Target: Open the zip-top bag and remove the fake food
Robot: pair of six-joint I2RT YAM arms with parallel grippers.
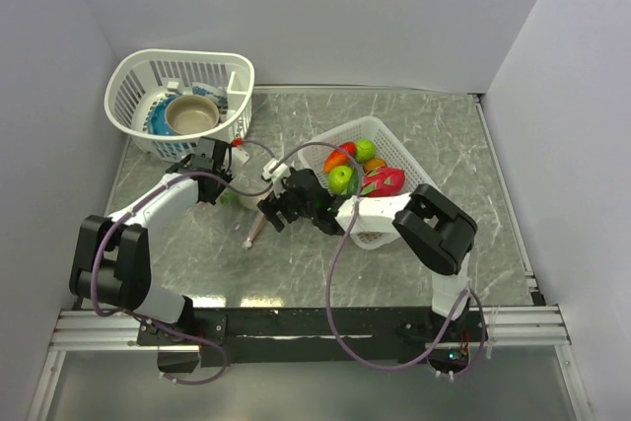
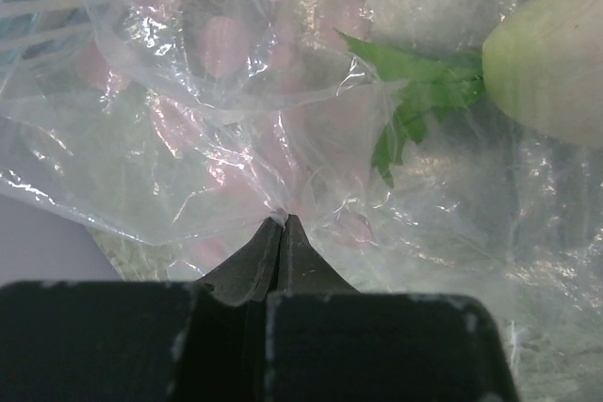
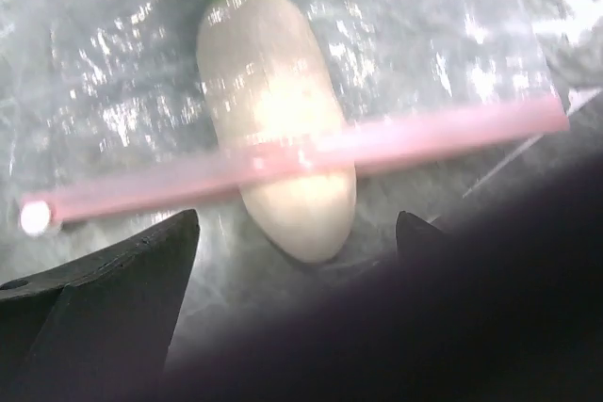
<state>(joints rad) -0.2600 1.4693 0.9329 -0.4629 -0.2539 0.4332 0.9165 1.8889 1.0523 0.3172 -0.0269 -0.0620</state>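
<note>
Radish (image 3: 273, 129) shows white through crinkled zip-top bag (image 2: 188, 157); left pincer (image 2: 283, 223) clamps its film, right pincer (image 3: 297, 223) gapes.

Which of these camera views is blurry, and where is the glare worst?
Right wrist view: soft and smeared throughout, the pink zip strip and the white radish lacking crisp edges, its lower right corner a dark blur. Left wrist view: sharper, with the strongest glints, scattered over the crinkled zip-top bag. Top view: evenly lit, in focus, no strong glare.
</note>
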